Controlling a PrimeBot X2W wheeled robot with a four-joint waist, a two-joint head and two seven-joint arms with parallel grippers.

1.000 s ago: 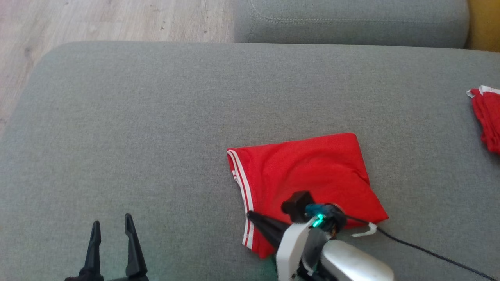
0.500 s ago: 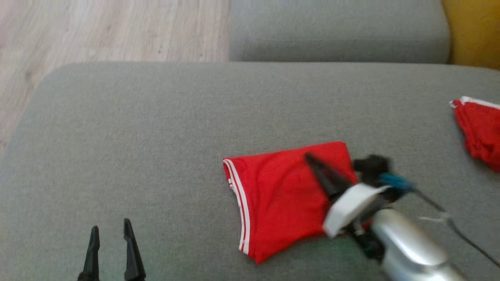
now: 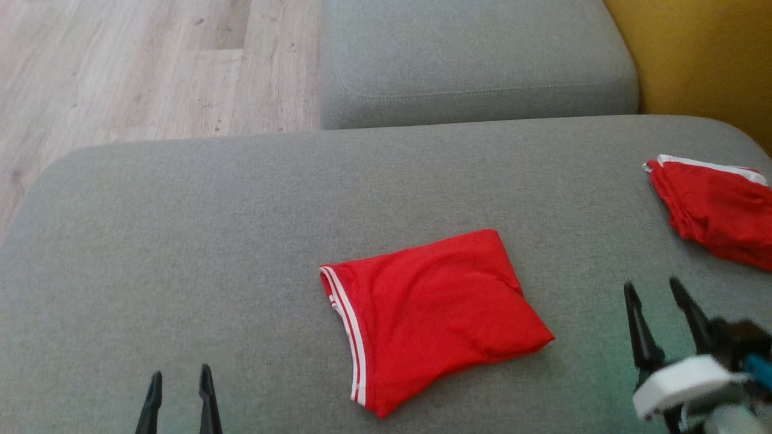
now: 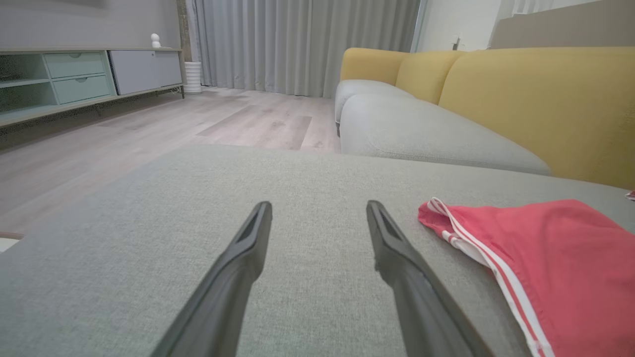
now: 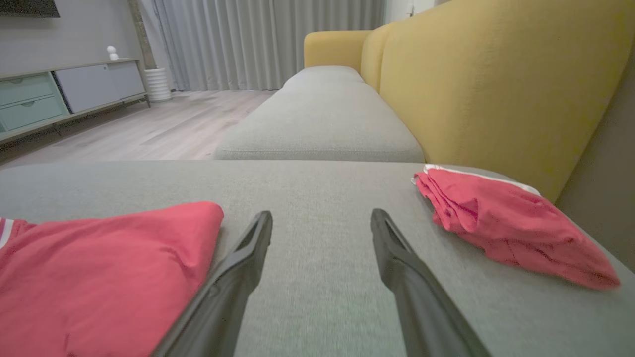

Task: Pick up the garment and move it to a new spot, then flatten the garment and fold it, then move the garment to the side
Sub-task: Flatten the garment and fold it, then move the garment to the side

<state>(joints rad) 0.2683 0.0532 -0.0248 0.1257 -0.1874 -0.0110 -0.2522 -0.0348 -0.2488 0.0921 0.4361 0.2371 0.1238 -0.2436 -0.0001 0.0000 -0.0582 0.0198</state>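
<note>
Right gripper point(image 3: 652, 288): jaws spread wide, holding nothing, poised over the grey fabric seat cushion point(image 3: 241, 211). The folded red fabric garment with white edge stripes point(image 3: 428, 313) lies flat close to its left, untouched. A second red folded garment point(image 3: 711, 211) lies ahead to its right. Left gripper point(image 3: 181, 377): equally wide, empty. Judged step: folding appears done and the move to the side is pending. Next move: pinch one garment edge through all layers to preserve the fold.
</note>
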